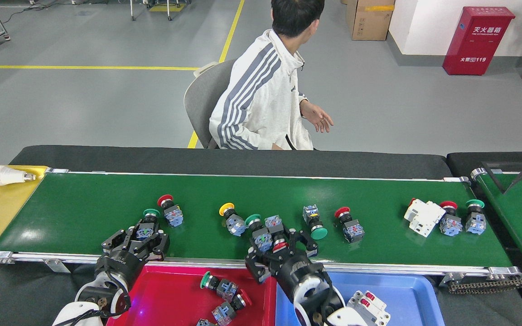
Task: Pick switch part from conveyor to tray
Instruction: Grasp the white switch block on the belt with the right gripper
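Head view shows the grasping step: left claw (145, 236) closing around a green-capped switch (147, 224) on the conveyor (84, 213), right claw (280, 246) around a red-capped switch (280, 245); firm grip unclear; next, lift toward the red tray (170, 294).
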Controlling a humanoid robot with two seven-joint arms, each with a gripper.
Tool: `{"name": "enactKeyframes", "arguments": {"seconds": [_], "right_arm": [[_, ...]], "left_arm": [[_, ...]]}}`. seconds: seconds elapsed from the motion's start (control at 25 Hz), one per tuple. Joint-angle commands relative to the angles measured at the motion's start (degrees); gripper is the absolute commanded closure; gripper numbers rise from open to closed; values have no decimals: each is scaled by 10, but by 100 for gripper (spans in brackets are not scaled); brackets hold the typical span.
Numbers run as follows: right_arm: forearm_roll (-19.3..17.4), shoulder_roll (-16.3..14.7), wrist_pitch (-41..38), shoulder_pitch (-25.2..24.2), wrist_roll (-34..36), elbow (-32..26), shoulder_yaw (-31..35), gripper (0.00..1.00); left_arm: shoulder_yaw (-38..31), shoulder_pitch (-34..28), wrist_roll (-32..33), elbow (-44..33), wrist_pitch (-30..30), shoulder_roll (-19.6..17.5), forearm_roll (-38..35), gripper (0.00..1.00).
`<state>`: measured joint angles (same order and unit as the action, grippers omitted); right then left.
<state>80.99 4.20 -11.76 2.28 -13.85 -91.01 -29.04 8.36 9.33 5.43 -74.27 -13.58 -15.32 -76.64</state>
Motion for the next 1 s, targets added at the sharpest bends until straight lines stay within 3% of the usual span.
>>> {"name": "enactKeyframes", "arguments": {"seconds": [0.0,0.12,0.2,0.24,0.28,0.4,0.48,0.52,0.68,0.8,0.96], "right_arm": [[0,-7,-85,-16,1,-35,-9,0],[0,-5,-109,-19,0,-38,-8,0],[-2,-6,-106,-18,0,-41,-3,0],[-3,-9,-106,-18,1,-44,10,0],[-3,-13,-104,-21,1,-51,38,0],[-4,-4,-99,-51,8,-77,163,1],[-7,21,-75,-76,22,-92,250,1],[-10,35,-63,-85,33,-95,290,1],[-18,37,-6,-113,85,-95,391,1],[-25,37,21,-112,85,-94,416,1],[-12,34,60,-80,65,-78,409,1]], "left_arm": [[-24,-24,-5,-52,-110,-15,5,81],[-86,-95,-4,-115,-287,-15,4,75],[-106,-120,-1,-129,-314,-10,3,46],[-110,-128,-1,-133,-314,-9,1,18],[-111,-130,-1,-134,-314,-7,0,0],[-113,-132,-2,-132,-278,-7,0,0],[-125,-132,-2,-134,-253,-6,3,0],[-135,-132,-2,-134,-225,-6,3,0],[-160,-132,-2,-128,-75,-5,5,0],[-171,-128,-2,-127,53,-8,5,0],[-165,-107,-2,-109,55,-9,4,0]]}}
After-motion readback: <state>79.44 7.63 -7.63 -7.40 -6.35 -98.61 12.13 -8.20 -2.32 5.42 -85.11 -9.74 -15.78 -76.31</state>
